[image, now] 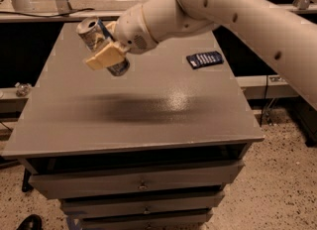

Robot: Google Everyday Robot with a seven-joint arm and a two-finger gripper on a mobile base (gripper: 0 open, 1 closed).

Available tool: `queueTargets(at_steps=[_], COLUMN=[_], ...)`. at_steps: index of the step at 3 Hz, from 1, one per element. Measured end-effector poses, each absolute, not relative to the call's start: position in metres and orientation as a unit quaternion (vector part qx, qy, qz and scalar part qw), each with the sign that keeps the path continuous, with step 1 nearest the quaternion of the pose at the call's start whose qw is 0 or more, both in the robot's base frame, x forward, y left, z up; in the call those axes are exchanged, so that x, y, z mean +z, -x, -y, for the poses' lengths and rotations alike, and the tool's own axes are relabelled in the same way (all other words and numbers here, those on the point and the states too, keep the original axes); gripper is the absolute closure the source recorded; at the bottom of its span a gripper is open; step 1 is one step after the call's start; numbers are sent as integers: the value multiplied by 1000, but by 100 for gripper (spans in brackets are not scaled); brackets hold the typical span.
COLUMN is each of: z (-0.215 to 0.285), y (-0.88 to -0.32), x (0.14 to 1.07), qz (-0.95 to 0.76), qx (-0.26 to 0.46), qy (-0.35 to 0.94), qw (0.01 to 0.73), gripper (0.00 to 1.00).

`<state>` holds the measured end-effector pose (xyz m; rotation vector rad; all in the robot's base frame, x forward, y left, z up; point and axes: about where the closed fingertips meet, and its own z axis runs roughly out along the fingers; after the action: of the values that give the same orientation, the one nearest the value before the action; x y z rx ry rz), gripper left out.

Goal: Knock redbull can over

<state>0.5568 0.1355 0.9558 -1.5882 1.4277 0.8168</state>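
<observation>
The redbull can [92, 32] is a slim silver and blue can with a silver top. It hangs tilted in the air above the left rear part of the grey table [148, 120], its top pointing up and left. My gripper [103, 54] is shut on the can's middle, with a cream finger [105, 56] across its front. The white arm reaches in from the upper right.
A dark blue flat packet [204, 59] lies on the table at the right rear. The table sits on a cabinet of drawers [141, 184]. A rail and dark gap run along the table's left and far sides.
</observation>
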Motion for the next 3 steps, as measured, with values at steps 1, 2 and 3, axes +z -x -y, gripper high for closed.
queueTargets(at_steps=[1, 2, 3], z=[-116, -78, -51], y=[-584, -589, -568], x=[929, 894, 872], qz=[-620, -664, -677], qx=[278, 235, 223], qy=[657, 673, 688], qw=[327, 225, 138], gripper=[100, 100, 100])
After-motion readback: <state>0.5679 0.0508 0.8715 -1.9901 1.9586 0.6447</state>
